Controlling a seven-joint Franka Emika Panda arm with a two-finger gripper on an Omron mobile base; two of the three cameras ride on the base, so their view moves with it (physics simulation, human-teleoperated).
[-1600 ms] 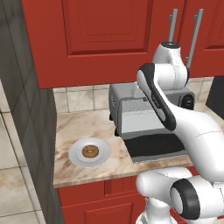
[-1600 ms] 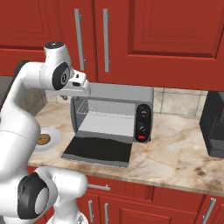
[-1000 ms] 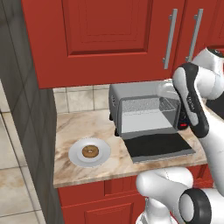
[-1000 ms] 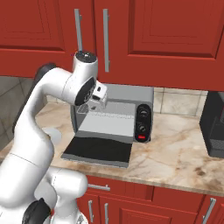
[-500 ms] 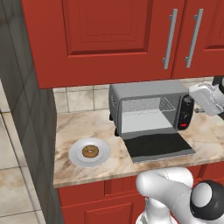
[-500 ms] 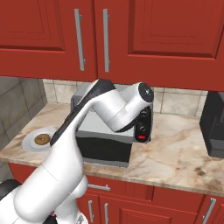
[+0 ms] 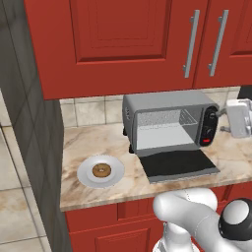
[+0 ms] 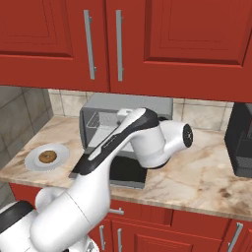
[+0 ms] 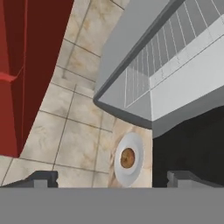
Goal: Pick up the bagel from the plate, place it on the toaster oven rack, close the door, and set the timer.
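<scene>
The bagel (image 7: 102, 171) lies in the middle of the plate (image 7: 86, 176) on the counter, left of the toaster oven (image 7: 167, 106). The door (image 7: 179, 165) hangs fully open, lying flat in front of the cavity, and the rack (image 7: 165, 119) shows inside. My gripper (image 7: 223, 121) hovers to the right of the oven's control panel, pointing left, far from the plate. In the hand view its fingertips (image 9: 43, 178) stand wide apart with nothing between them, so the gripper (image 9: 113, 178) is open. That view looks past the oven (image 9: 131, 48) at the plate (image 9: 131, 175) and the bagel (image 9: 127, 158).
Red cabinets (image 7: 118, 44) hang low above the oven. A dark appliance (image 8: 241, 140) stands at the counter's far right. A grey wall (image 7: 34, 147) closes off the left end. My arm (image 8: 142, 142) crosses in front of the oven in the right base view.
My arm has swung from the oven's left side across its front to the right side, carrying the open gripper along. Bagel, plate and open door have stayed put.
</scene>
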